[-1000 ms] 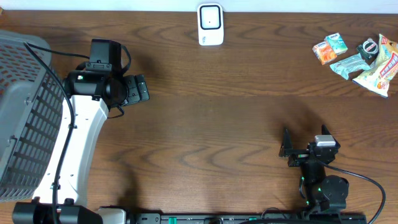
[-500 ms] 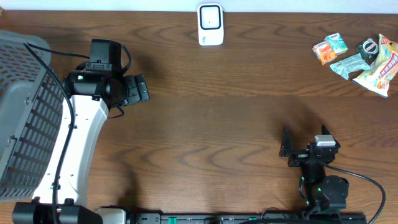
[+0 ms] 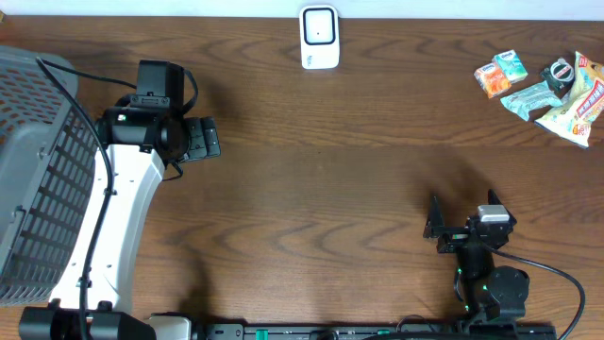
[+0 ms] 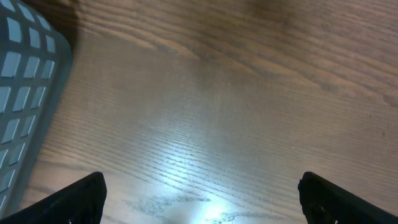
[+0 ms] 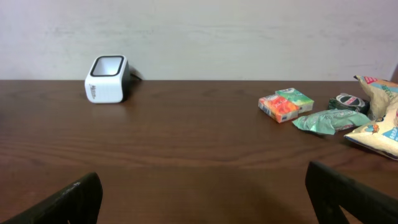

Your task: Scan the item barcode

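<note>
A white barcode scanner (image 3: 320,38) stands at the table's far edge in the middle; the right wrist view shows the scanner (image 5: 107,79) at the left. A cluster of small items lies at the far right: an orange box (image 3: 491,80), a green box (image 3: 511,64), a teal packet (image 3: 530,97), a snack bag (image 3: 578,104) and a black round pack (image 3: 559,74). My left gripper (image 3: 201,139) hovers open over bare wood at the left, far from them. Near the front edge my right gripper (image 3: 434,225) is open and holds nothing.
A grey mesh basket (image 3: 38,170) fills the left edge, right beside my left arm; its wall (image 4: 25,93) shows in the left wrist view. A black cable runs from the right arm's base along the front edge.
In the overhead view my left gripper has drawn back slightly to the left. The right arm and the items have not moved.
</note>
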Controlling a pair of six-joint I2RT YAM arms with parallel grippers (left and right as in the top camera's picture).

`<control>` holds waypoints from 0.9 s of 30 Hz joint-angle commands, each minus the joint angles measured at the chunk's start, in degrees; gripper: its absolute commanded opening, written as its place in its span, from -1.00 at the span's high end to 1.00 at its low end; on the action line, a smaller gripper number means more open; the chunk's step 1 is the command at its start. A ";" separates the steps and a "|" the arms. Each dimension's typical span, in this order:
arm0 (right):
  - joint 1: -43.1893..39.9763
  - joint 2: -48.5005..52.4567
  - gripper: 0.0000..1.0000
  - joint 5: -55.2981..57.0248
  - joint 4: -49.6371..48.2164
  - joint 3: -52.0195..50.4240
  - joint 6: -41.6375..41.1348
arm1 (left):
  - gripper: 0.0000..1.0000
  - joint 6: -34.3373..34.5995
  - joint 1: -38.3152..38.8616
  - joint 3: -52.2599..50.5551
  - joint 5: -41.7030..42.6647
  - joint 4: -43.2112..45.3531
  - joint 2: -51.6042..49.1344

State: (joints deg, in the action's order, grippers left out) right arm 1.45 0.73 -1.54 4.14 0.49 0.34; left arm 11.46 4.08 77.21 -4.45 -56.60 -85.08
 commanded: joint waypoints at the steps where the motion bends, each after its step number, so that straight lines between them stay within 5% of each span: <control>1: -0.31 -0.42 -0.99 0.04 0.15 -0.17 0.59 | -0.96 -1.29 -0.02 0.11 1.81 -1.25 -0.37; 12: -0.31 -0.42 -0.99 0.04 0.15 -0.17 0.59 | -0.96 -1.40 0.63 -15.96 5.11 5.31 8.31; 22: -0.31 -0.42 -0.99 0.04 0.15 -0.17 0.59 | -0.95 -4.39 0.63 -37.33 5.64 20.59 30.88; 27: -0.31 -0.42 -0.99 0.04 0.15 -0.17 0.59 | -0.95 -9.44 0.61 -45.53 12.41 28.44 43.01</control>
State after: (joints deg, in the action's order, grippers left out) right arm 1.45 0.69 -1.54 4.08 0.47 0.49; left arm 6.83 4.56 35.55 2.94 -31.03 -47.72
